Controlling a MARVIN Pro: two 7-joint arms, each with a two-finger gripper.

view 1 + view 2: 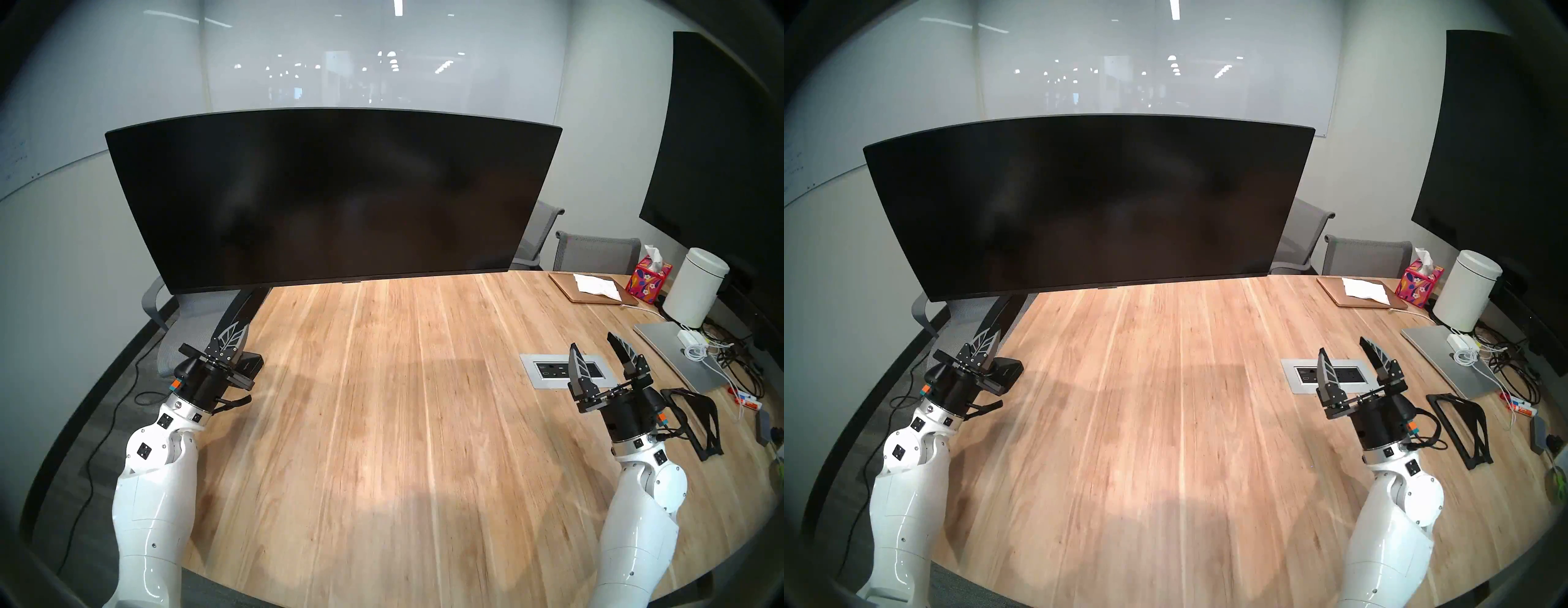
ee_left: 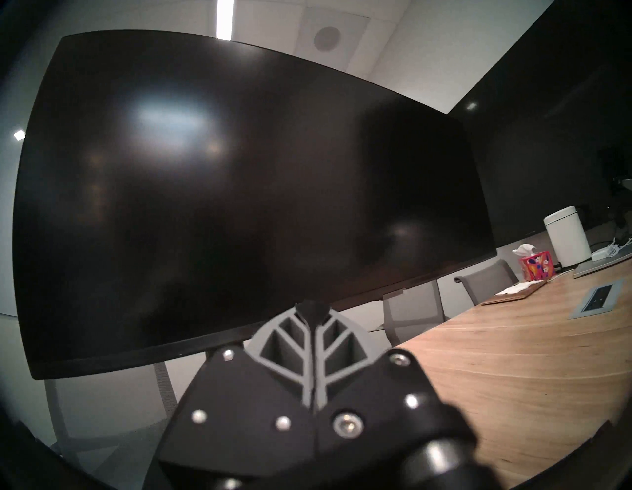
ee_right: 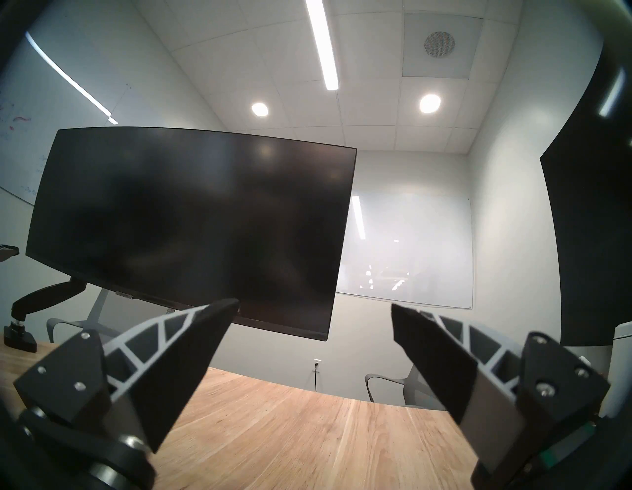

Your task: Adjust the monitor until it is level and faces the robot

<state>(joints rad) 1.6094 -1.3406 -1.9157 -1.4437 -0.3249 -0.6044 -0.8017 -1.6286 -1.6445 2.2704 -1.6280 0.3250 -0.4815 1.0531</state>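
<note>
1. Two grippers are held low over the table (image 1: 382, 403), well apart from each other and on either side of the scene, presumably so that each end of the monitor (image 1: 335, 199) can be reached.
2. The monitor is carried above the far left part of the table on a black arm mount (image 3: 44, 296) clamped at the left edge. Its left end hangs lower than its right, so it is judged not yet level.
3. The left gripper (image 1: 229, 339) is seen with its jaws pressed together on nothing, just below the monitor's lower left corner and in front of the mount.
4. The right gripper (image 1: 598, 361) is seen with its jaws spread apart and empty; the monitor lies far and to the left of them, untouched.
</note>
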